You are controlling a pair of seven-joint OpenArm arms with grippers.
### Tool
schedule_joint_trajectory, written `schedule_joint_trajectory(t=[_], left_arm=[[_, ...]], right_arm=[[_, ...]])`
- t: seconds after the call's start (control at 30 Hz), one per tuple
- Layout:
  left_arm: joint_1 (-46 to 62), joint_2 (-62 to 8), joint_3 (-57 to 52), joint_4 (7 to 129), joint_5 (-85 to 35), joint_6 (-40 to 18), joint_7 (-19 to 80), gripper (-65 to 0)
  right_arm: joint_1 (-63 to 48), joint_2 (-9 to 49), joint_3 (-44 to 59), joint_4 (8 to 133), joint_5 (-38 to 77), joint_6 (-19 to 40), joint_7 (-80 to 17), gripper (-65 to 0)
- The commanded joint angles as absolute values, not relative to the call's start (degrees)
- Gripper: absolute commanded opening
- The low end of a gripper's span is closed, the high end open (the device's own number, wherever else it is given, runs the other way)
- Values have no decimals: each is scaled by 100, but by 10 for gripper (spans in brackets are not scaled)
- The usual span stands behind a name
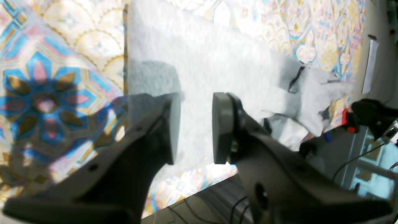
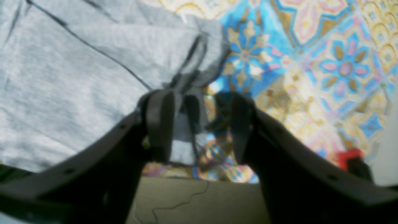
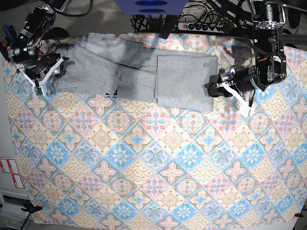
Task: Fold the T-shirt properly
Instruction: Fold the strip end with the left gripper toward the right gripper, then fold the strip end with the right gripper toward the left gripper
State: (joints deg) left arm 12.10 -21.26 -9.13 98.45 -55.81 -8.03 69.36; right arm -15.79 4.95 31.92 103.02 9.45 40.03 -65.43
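At the far edge of the tablecloth (image 3: pixel 144 167), the T-shirt (image 3: pixel 139 72) is flanked by the left gripper (image 1: pixel 196 127) and right gripper (image 2: pixel 199 124), both spread and empty; matched corner grips are advised.

The light heather-grey cotton T-shirt (image 3: pixel 139 74) is plain, with dark seam lines. The tabletop's pastel cloth (image 3: pixel 158 167) repeats floral tiles in blue, pink, cream and gold. Both pincers are black.
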Motion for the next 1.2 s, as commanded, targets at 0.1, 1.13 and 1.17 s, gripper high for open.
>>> schedule_joint_trajectory(t=[0.1, 1.13, 1.17], left_arm=[[1156, -2158, -945, 9921, -5622, -848, 6888, -464], [1138, -2149, -945, 9921, -5622, -857, 6888, -464], [1138, -2149, -945, 9921, -5622, -857, 6888, -464]], right_arm=[[-1455, 567, 2879, 9912, 1191, 4000, -6492, -322], [-1182, 690, 2949, 8233, 2563, 4000, -6501, -281], [-1200, 690, 2949, 8233, 2668, 4000, -6510, -307]])
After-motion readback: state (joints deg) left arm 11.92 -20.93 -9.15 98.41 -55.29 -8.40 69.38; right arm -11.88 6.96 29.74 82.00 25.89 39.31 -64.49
